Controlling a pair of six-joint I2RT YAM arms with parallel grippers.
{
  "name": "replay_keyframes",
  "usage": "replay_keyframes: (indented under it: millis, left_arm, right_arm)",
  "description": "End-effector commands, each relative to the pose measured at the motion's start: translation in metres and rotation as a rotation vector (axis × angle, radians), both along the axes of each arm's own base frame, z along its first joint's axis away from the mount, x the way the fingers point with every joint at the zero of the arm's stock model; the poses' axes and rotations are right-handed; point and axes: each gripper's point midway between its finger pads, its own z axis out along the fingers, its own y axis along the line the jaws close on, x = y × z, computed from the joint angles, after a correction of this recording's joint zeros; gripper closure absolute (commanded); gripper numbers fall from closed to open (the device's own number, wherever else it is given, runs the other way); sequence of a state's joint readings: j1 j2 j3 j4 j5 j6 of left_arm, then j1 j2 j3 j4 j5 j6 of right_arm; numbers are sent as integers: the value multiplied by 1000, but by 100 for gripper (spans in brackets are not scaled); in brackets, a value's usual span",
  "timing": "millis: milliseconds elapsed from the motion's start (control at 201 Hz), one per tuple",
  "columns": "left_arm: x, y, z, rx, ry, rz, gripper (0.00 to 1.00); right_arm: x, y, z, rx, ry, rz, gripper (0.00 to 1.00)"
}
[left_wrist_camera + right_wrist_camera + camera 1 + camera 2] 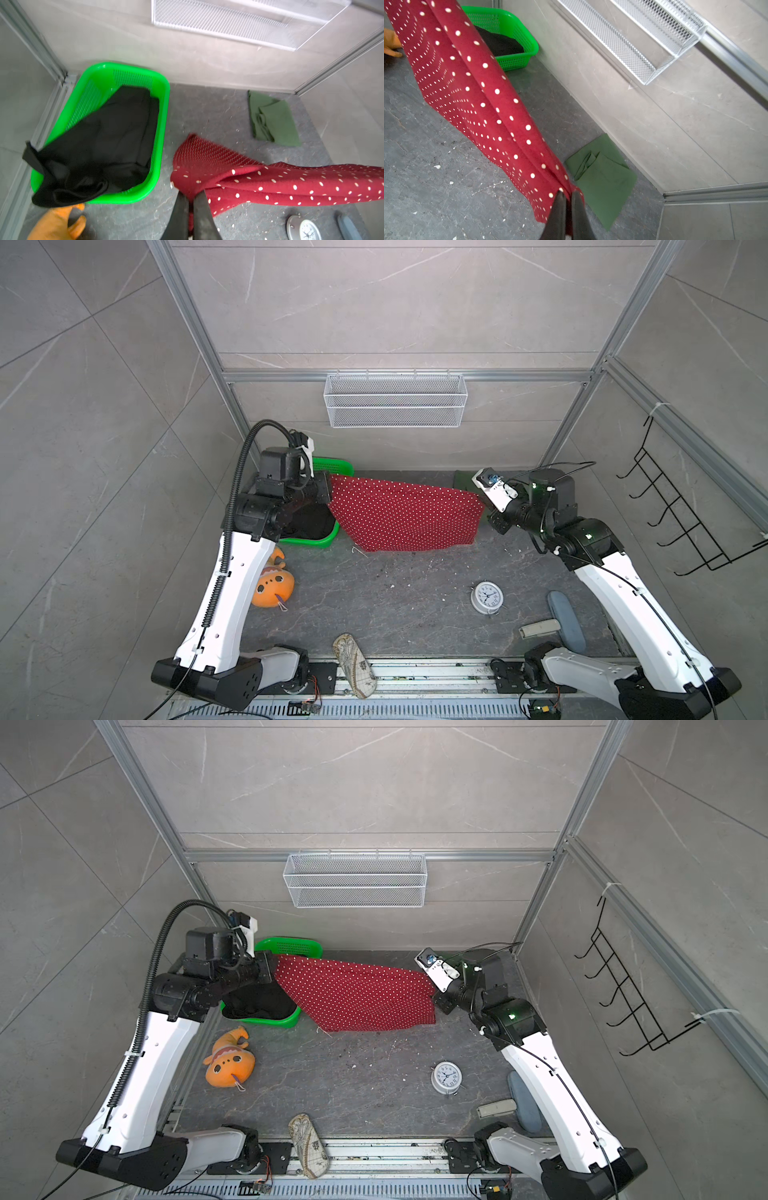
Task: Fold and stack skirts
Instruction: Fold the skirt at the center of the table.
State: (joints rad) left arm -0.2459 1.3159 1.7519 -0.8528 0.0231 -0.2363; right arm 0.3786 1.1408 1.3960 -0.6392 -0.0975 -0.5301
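The red skirt with white polka dots (409, 516) (357, 996) hangs stretched above the table between both arms. My left gripper (330, 491) (191, 195) is shut on one top corner, and my right gripper (484, 506) (568, 194) is shut on the other. The dark green skirt (272, 120) (602, 180) lies folded flat at the table's back right, mostly hidden behind the red cloth in a top view (463, 480). The black skirt (104, 145) (500, 44) lies crumpled in the bright green basket (164, 108) (309, 542), one end spilling over the rim.
An orange plush toy (272, 580) lies front left of the basket. A white alarm clock (487, 597), a blue-grey pad (565, 622), a beige block (540, 628) and a patterned case (354, 664) sit toward the front. A white wire basket (395, 400) hangs on the back wall.
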Motion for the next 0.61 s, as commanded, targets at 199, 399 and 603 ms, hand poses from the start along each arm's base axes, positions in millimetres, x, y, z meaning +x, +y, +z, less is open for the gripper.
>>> replay_keyframes:
  millis: [199,399,603]
  left_arm:
    - [28,1,73,14,-149,-57,100]
    - [57,-6,88,-35,-185,-113,100]
    - [92,-4,97,-122,-243,-147,100]
  right_arm:
    - [7,-21,41,49,-70,-122,100]
    - [35,-39,42,21,-91,-252,100]
    - [59,-64,45,31,-111,-365,100]
